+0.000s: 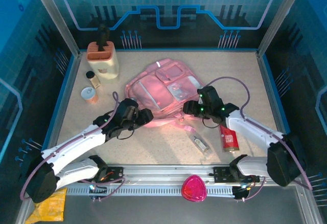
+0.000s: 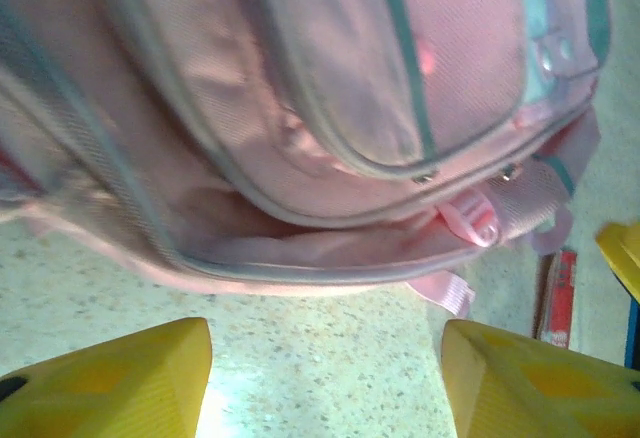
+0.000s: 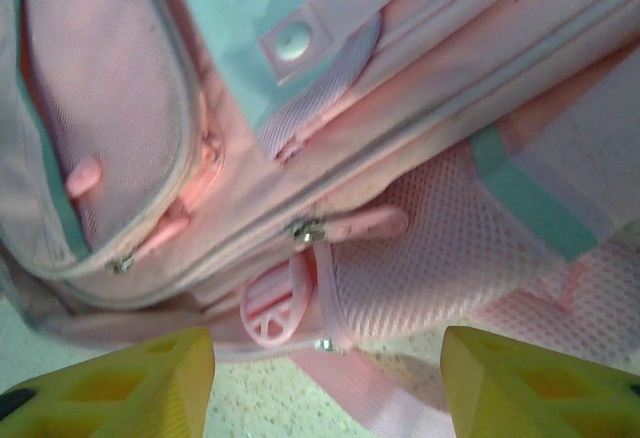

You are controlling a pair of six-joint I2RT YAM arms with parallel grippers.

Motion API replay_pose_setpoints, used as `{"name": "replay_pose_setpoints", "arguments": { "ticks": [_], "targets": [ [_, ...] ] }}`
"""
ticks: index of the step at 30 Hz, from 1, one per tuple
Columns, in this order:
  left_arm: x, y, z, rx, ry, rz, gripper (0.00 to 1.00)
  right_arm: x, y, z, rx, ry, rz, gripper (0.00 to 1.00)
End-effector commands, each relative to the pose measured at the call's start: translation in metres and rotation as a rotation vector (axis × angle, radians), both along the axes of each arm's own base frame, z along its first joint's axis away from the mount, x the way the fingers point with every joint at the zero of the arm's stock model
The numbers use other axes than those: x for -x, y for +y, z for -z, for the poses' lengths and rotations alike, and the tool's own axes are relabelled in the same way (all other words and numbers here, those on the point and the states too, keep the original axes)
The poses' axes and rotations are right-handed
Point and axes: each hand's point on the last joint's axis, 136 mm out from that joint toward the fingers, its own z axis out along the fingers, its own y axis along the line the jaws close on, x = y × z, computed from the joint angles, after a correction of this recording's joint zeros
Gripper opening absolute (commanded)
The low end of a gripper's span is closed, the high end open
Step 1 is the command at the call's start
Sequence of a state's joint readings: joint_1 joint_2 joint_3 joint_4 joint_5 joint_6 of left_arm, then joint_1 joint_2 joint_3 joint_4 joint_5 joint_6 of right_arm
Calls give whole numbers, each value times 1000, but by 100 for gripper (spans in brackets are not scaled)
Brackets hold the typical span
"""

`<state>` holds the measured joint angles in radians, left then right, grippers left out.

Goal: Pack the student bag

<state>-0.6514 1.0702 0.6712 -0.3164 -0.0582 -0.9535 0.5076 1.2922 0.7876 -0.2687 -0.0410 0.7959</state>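
The student bag point(image 1: 162, 88) is flanked at its near edge by the left gripper point(image 1: 145, 115) and right gripper point(image 1: 188, 107), both seen spread wide and empty.

Left gripper point(image 2: 325, 398): two blocky yellow plastic fingers point(image 2: 110, 383) with sloped inner faces and shallow moulded recesses. The left one has a dark hole at its outer end.
Right gripper point(image 3: 325, 398): the same yellow fingers point(image 3: 540, 383), with triangular pockets moulded into the faces.
Top view, just behind the fingers on each arm: black boxy gripper head point(image 1: 130, 114). The right head carries small green indicator lights point(image 1: 202, 99).
Further back from the fingers: smooth white arm shells point(image 1: 76, 144), broken up by rounded black joint housings point(image 1: 281, 165).
A thin mauve cable point(image 1: 244, 88) loops out from behind each head and runs back along the arm.
Farthest from the fingers: black base blocks point(image 1: 110, 173) with short red and orange wires.
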Motion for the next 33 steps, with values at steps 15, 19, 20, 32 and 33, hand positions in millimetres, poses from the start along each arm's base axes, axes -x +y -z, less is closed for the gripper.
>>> {"name": "replay_pose_setpoints", "arguments": {
  "ticks": [15,19,20,32,33],
  "targets": [
    [-39,-84,-22,-102,-118,209,75,-59,2,27,-148,158,192,52],
    [-42,-96,-10,-117,-102,223,76,-64,-3,35,-120,172,218,57],
    [-42,-99,-8,-114,-92,229,76,-65,-3,36,-121,177,224,58],
    [-26,-107,37,-166,24,276,61,-85,12,35,-192,136,206,31],
    [-24,-103,43,-178,37,268,57,-85,11,32,-198,113,208,27]
  ]
}}
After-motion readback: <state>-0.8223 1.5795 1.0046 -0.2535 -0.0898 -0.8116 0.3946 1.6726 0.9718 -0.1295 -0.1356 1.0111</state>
